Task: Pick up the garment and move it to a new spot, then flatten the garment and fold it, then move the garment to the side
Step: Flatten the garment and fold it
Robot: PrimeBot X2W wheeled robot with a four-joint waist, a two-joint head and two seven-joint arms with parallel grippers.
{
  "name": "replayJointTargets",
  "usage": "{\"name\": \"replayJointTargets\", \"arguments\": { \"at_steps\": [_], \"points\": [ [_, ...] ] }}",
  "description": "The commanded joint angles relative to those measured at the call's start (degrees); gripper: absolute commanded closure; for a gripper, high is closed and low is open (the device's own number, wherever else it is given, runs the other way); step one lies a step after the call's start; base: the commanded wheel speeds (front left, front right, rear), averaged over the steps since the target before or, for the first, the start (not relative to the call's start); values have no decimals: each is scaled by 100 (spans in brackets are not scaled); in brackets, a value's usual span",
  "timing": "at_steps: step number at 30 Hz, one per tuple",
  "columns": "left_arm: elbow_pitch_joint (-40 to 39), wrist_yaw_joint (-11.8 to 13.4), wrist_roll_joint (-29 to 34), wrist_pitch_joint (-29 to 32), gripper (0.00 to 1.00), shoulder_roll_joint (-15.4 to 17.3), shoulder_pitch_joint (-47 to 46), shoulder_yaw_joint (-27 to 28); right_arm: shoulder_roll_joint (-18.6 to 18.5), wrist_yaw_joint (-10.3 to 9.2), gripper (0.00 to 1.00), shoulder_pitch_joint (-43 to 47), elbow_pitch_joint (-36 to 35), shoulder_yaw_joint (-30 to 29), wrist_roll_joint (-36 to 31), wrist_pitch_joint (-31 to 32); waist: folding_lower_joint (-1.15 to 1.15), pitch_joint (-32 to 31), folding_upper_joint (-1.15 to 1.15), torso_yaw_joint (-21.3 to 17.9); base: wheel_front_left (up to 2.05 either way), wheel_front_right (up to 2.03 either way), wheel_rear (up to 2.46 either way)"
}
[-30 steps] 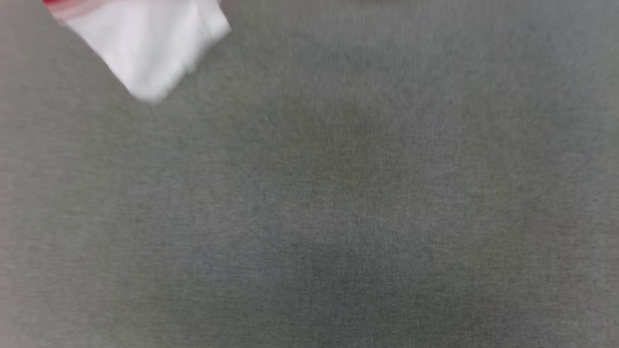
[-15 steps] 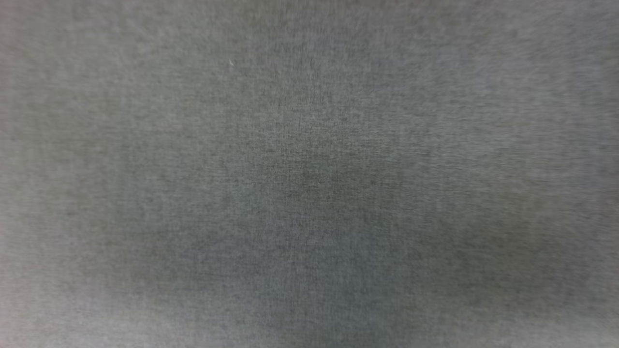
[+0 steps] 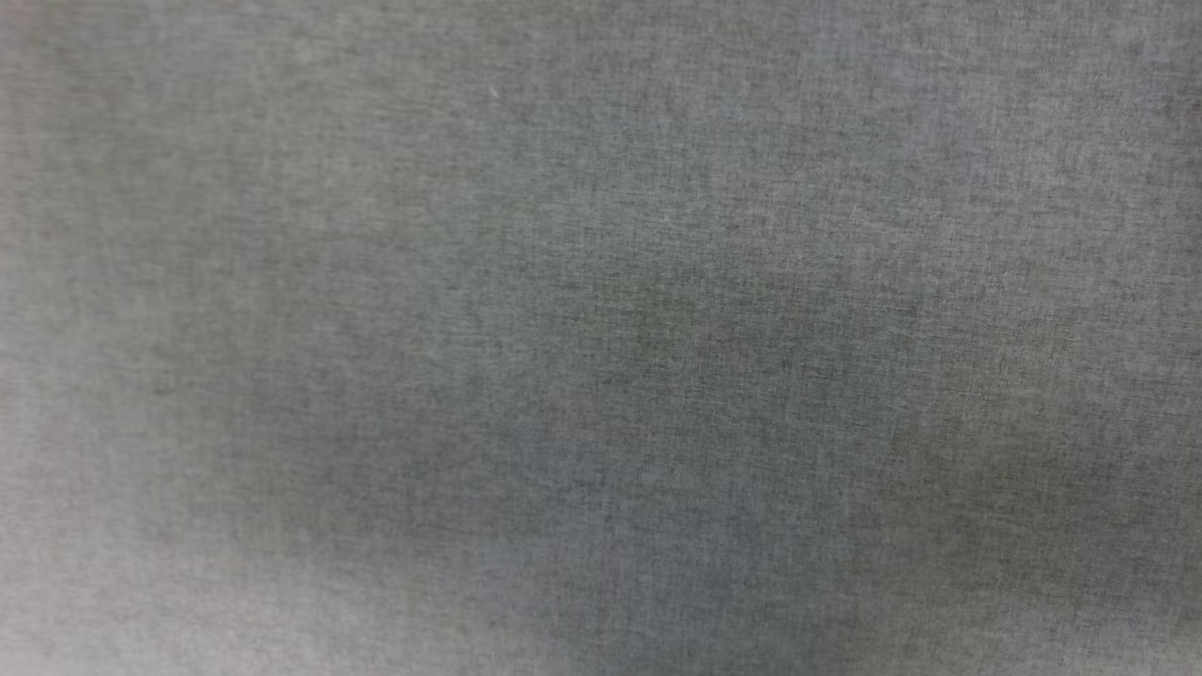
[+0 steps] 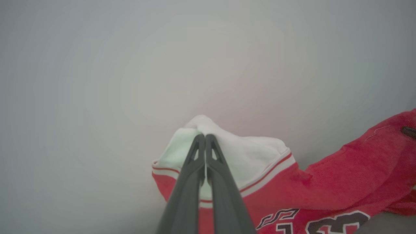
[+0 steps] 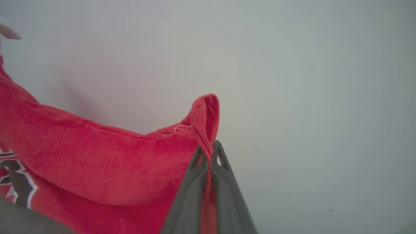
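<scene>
Garment point(image 4: 341, 175) is held up between the two arms, its long axis stretched from one grip to the other with the red middle sagging. A white sleeve panel point(image 4: 250, 156) is pinched in the fully closed left fingers point(image 4: 188, 195), the body trailing off to their right, and a red hem corner point(image 5: 206, 110) is clamped in the closed right fingers point(image 5: 190, 201), the body lying to their left. Neither arm is judged nearer, so the spread onto the grey surface point(image 3: 601, 338) would be shared by both.
</scene>
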Motion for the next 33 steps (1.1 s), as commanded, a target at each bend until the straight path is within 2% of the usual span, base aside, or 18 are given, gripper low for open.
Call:
{"name": "replayJointTargets", "arguments": {
  "at_steps": [1, 5, 8, 13, 18, 23, 28, 33],
  "points": [
    [-93, -13, -53, -31, 100, 29, 69, -54, 7, -4, 100, 93, -83, 74, 57, -27, 0, -119, 0, 54, 0, 0, 0],
    [-445, -12, -226, -18, 100, 136, 403, -331, -57, -3, 100, 305, -397, 441, 351, -26, 0, -334, 0, 120, 0, 0, 0],
    [-839, -11, -428, -4, 100, 258, 843, -598, -242, -4, 100, 665, -692, 745, 746, -28, 0, -629, 0, 165, 0, 0, 0],
    [-1568, -11, -797, 85, 100, 580, 1827, -1077, -691, -4, 100, 1713, -1183, 1284, 1570, -26, 0, -1289, 0, 228, 0, 0, 0],
    [-2281, -6, -1104, 224, 100, 996, 2874, -1365, -1193, -4, 100, 2938, -1826, 1558, 2455, 21, 0, -1973, 0, 232, 0, 0, 0],
    [-3212, 331, -1444, 321, 100, 1496, 4023, -1498, -1647, -3, 100, 4285, -2614, 1654, 3104, 161, 0, -2556, 0, 221, 0, 0, 0],
    [-4452, 935, -1809, 387, 100, 2102, 5153, -1602, -2059, -4, 100, 5608, -3407, 1569, 3433, 360, 0, -2967, 0, 236, 0, 0, 0],
    [-5607, 1572, -2110, 340, 100, 2610, 6161, -1750, -2294, -4, 100, 6843, -4140, 1252, 3517, 561, 0, -3235, 0, 253, 0, 0, 0]
  ]
}}
